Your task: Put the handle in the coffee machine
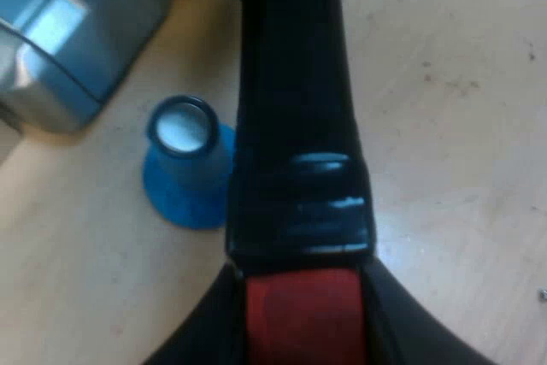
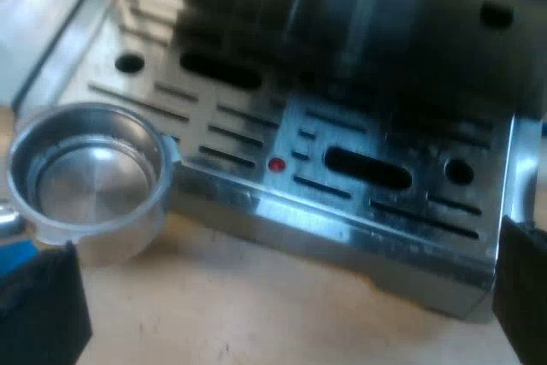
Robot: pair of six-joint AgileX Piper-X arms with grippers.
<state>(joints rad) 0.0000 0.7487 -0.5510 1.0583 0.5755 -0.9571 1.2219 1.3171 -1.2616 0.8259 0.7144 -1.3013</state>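
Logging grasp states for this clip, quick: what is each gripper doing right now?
Left gripper: shut on the handle, at its red end.
Right gripper: open, holding nothing.

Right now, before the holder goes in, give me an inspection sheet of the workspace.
surface: light wooden table, a few small specks on it.
job's things: metal holder, basket empty, at the edge of the drip tray of the espresso machine, not locked in; its dark handle ends in red.
clutter: blue tamper standing on the table beside the handle, near the machine's corner.
tools: left tool shut on the handle's red end; right tool open, holding nothing, facing the drip tray.
cables: nothing seen.
surroundings: nothing seen.
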